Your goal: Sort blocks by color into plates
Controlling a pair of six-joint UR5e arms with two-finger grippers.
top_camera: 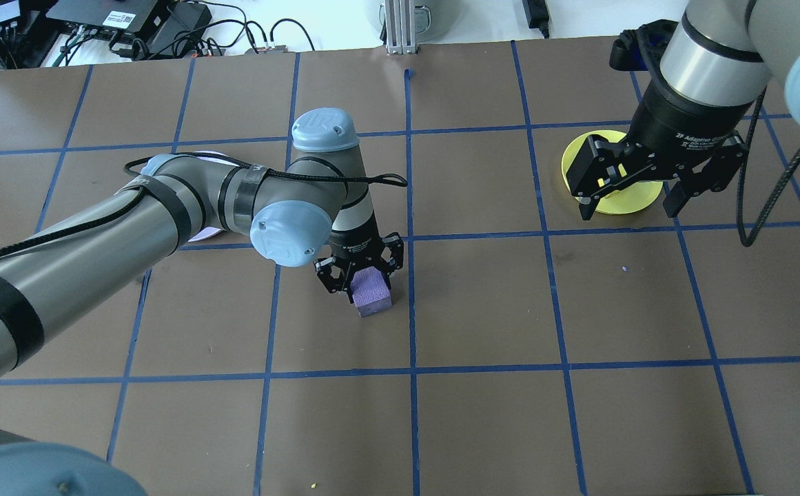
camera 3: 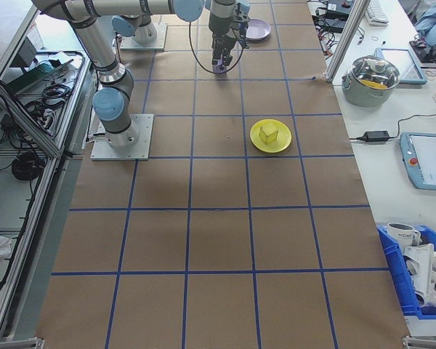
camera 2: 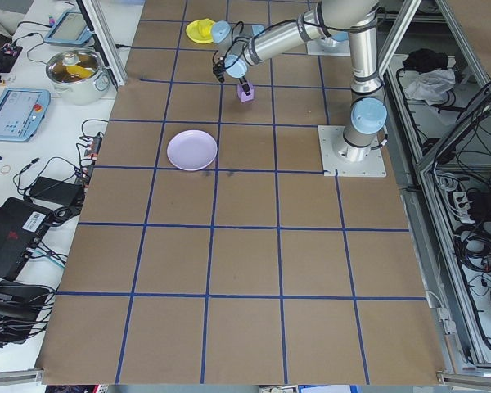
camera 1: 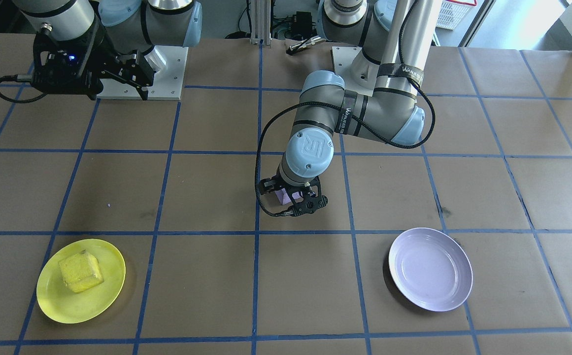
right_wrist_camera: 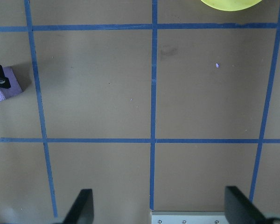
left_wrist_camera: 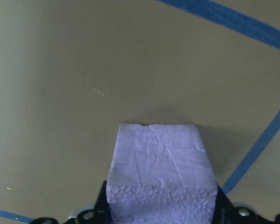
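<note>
Overhead exterior: left hand (top_camera: 360, 274) around lavender block (top_camera: 371, 291), on table.

Four fixed cameras ring the table (camera 1: 217, 123); two wrist cameras look down close.

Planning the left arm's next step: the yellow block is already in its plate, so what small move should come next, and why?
Probably lift the purple block slightly. The left tool looks closed on it at table level, and the lavender plate, empty, lies off to the side, so it needs clearance first.
</note>
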